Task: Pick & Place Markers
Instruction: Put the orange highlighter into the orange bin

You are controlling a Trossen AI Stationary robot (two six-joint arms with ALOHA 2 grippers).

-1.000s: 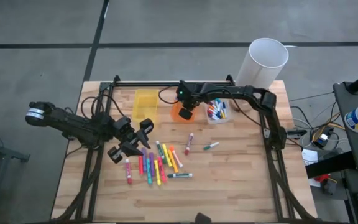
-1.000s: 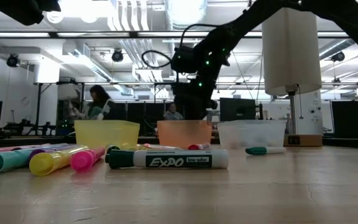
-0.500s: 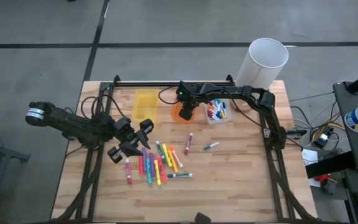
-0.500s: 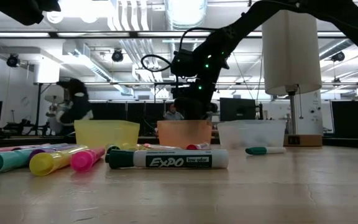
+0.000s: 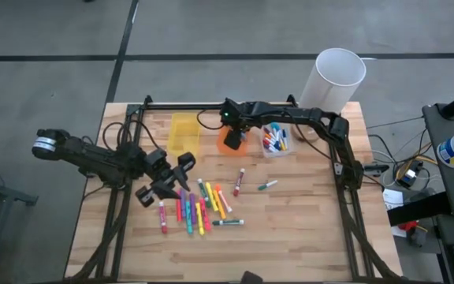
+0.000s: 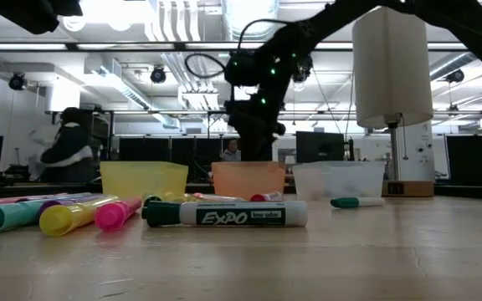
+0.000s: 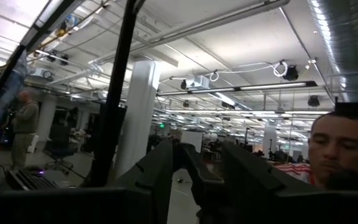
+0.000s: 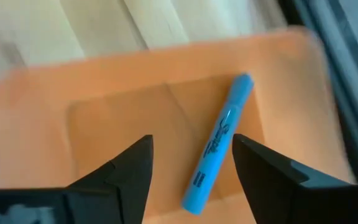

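On the wooden table (image 5: 290,229) our right gripper (image 8: 191,163) hangs open and empty over the orange bin (image 8: 104,124) where a blue marker (image 8: 219,140) lies, so we judge that the next pick is among the markers (image 5: 199,207) beside our left gripper (image 5: 164,183), whose fingers are part open and empty.

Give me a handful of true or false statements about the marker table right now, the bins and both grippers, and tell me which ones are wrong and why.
1. A blue marker lies inside the orange bin. True.
2. The right gripper is shut on that blue marker. False: its fingers are open and empty above the bin.
3. The clear bin already holds several markers. True.
4. The yellow bin is packed with markers. False: none show inside it in the high view.
5. The left gripper hovers over the clear bin. False: it is at the left side, by the loose markers on the table.
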